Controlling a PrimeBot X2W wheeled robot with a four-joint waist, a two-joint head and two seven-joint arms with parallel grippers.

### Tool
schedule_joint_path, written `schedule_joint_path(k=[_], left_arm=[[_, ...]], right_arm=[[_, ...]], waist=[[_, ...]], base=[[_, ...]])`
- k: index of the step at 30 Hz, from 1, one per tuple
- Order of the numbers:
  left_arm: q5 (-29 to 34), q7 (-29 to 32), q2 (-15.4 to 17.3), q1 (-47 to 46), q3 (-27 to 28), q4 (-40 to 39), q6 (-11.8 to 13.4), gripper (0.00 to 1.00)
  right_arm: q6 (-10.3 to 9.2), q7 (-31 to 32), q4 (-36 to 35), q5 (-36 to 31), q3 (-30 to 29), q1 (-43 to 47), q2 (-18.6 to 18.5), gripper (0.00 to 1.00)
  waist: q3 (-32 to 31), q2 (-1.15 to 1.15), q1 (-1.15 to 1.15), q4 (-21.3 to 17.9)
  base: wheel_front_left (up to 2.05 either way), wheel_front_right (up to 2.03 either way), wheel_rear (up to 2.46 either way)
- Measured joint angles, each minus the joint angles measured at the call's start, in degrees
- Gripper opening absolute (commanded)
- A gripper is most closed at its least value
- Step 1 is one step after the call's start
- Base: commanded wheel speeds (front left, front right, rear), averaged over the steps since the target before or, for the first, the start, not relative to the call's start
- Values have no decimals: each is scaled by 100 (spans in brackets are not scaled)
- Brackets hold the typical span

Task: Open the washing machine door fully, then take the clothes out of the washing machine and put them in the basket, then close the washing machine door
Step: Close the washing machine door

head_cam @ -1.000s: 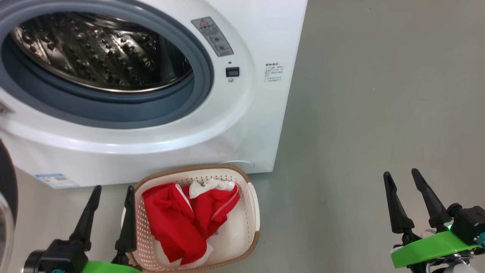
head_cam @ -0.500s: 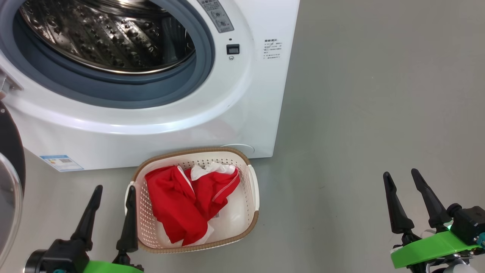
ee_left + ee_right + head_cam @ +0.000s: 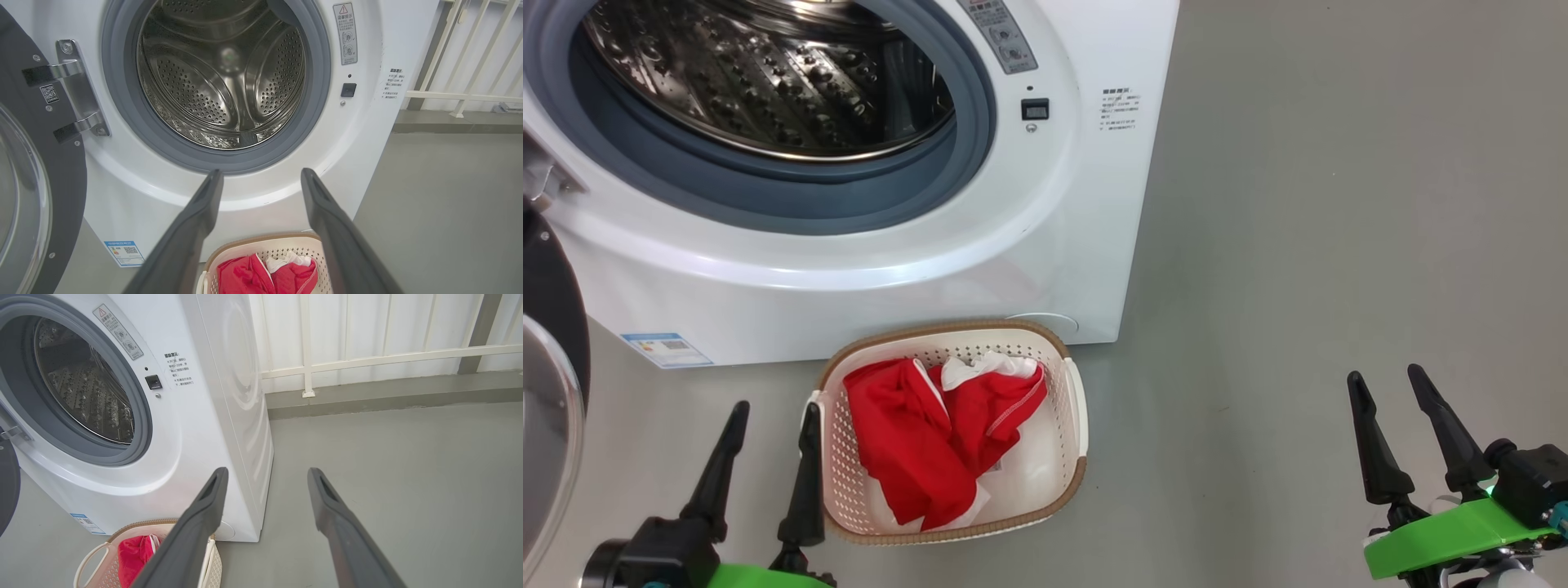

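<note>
Grey floor (image 3: 1298, 245) carried everything. The washing machine (image 3: 849, 278) stood toward the floor's far edge, where a white railing (image 3: 367, 359) ran along the wall. The basket (image 3: 947, 328) sat on the floor just in front of the machine's lower right corner, close under the opening, probably so that garments had only a short drop from the drum. The clothes (image 3: 915, 441), red with white panels, lay crumpled inside the basket, filling most of it and leaving bare bottom on the right.

The steel drum (image 3: 220, 81) looked empty through the blue-grey rubber ring (image 3: 122, 134); no fabric could be seen in it, so the unloading seemed finished. The washing machine door (image 3: 41, 163) stood wide open on the machine's left, hanging from its metal hinge (image 3: 77, 85), its black rim and glass bowl turned away from the opening.

The left hand (image 3: 776, 406) hovered well above the basket's height, back from the machine, fingers spread wide and holding nothing. The right hand (image 3: 1384, 374) hung well apart toward the right, over bare floor, equally wide and empty. With both hands free and the door on the left, closing it appeared to be the remaining step, and the left hand seemed better placed to reach behind the rim and push it shut.
</note>
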Motion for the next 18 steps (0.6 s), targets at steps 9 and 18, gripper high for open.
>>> schedule_joint_path(k=[9,18], left_arm=[[-105,0,-1,73,-145,55,85,100],[-334,0,-1,76,-212,105,256,100]], right_arm=[[0,0,9,0,18,4,-31,100],[0,0,42,0,146,14,-186,100]], waist=[[-9,0,1,182],[-43,0,0,656]], base=[[0,0,0],[0,0,0]])
